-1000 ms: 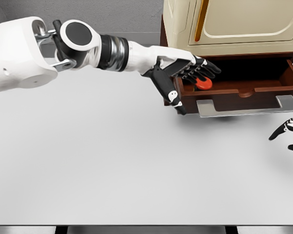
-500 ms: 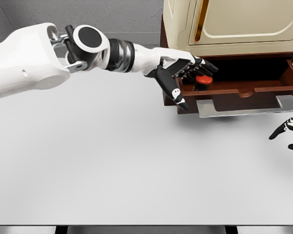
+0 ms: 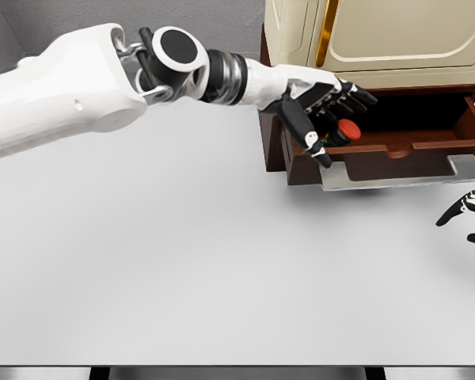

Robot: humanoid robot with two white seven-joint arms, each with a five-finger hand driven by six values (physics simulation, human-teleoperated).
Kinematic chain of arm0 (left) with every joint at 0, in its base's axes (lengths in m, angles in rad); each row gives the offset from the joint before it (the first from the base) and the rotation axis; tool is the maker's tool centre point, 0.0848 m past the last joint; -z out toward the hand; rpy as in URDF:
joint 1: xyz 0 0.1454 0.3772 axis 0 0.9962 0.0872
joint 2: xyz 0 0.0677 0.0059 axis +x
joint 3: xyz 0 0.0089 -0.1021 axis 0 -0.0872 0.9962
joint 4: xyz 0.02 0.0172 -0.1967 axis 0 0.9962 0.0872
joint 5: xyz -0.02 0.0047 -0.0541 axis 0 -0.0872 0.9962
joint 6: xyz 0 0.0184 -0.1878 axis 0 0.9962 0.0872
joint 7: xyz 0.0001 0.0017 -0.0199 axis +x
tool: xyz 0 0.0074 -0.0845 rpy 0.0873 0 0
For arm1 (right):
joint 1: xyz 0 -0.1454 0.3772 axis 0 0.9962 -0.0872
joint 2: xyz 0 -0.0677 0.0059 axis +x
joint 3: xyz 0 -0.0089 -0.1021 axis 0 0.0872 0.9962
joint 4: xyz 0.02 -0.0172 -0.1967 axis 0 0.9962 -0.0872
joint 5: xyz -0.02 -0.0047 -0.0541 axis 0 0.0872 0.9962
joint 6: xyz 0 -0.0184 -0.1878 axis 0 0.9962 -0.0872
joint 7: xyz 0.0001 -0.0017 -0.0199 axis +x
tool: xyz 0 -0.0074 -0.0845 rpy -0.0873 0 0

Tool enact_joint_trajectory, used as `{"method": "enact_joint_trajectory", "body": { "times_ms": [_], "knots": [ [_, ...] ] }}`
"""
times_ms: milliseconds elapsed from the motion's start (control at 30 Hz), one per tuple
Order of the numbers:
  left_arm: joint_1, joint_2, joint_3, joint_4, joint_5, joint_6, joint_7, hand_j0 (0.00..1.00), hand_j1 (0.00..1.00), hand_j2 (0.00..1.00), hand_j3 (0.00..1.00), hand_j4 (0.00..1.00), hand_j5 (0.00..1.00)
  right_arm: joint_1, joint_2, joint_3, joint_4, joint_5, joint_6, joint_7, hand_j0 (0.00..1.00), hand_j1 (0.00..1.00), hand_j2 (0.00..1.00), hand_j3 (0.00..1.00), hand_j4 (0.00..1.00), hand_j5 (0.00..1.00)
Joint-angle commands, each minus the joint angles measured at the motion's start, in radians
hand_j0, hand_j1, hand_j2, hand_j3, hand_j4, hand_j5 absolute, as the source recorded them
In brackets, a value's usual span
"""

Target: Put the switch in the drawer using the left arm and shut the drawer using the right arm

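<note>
Switch at the drawer: the left arm's placing step is near its end.

The left hand reaches over the open drawer, fingers spread wide and thumb pointing down across the drawer's front left corner. The switch, red-topped, sits inside the drawer at its left end, just under the fingertips; whether they touch it cannot be told, but the hand does not look closed around it. By this judgement the switch is in place or nearly so, and the next move calls for the left hand to lift clear of the drawer without dragging the switch. The right hand shows at the right edge over the tabletop, fingers loose and empty, below the drawer's grey handle, which it must then push in.
</note>
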Motion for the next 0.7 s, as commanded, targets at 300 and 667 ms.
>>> {"method": "enact_joint_trajectory", "body": {
  "times_ms": [300, 667],
  "knots": [
    [0.0, 0.135, 0.06, -0.154, 0.006, -0.048, -0.117, 1.0, 1.0, 1.0, 1.0, 1.0, 1.0, -0.005, -0.001, 0.0, 0.0, -0.009, 0.003, 0.0, 0.64, 0.64, 0.64, 0.64, 0.64, 0.64],
    [0.003, 0.302, 0.103, -0.329, 0.027, -0.048, -0.153, 1.0, 1.0, 1.0, 1.0, 1.0, 1.0, 0.0, -0.001, 0.002, 0.0, -0.009, 0.003, 0.0, 0.64, 0.64, 0.64, 0.64, 0.64, 0.64]
  ]
}}
